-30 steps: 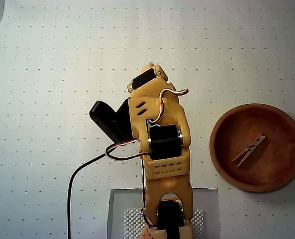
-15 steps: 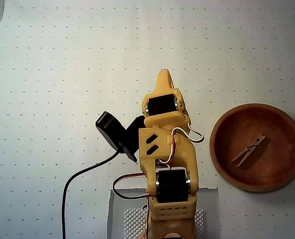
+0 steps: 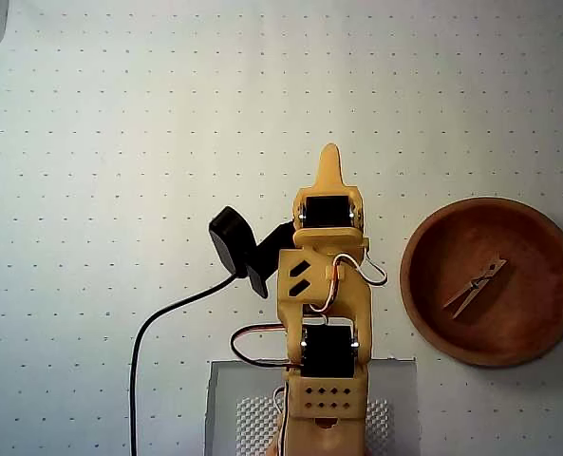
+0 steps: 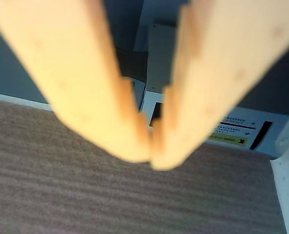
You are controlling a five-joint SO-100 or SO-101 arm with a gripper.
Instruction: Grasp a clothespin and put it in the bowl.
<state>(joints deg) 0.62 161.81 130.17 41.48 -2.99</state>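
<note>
The reddish-brown wooden bowl sits at the right of the overhead view. A pale wooden clothespin lies inside it, near the middle. My yellow gripper points toward the top of the overhead view, well to the left of the bowl and apart from it. In the wrist view its two yellow fingers meet at the tips and hold nothing. The wrist view shows neither bowl nor clothespin.
A black wrist camera and its cable lie left of the arm. The arm's base stands on a grey plate at the bottom edge. The dotted white mat covers the table. The wrist view shows brown carpet and a white device beyond.
</note>
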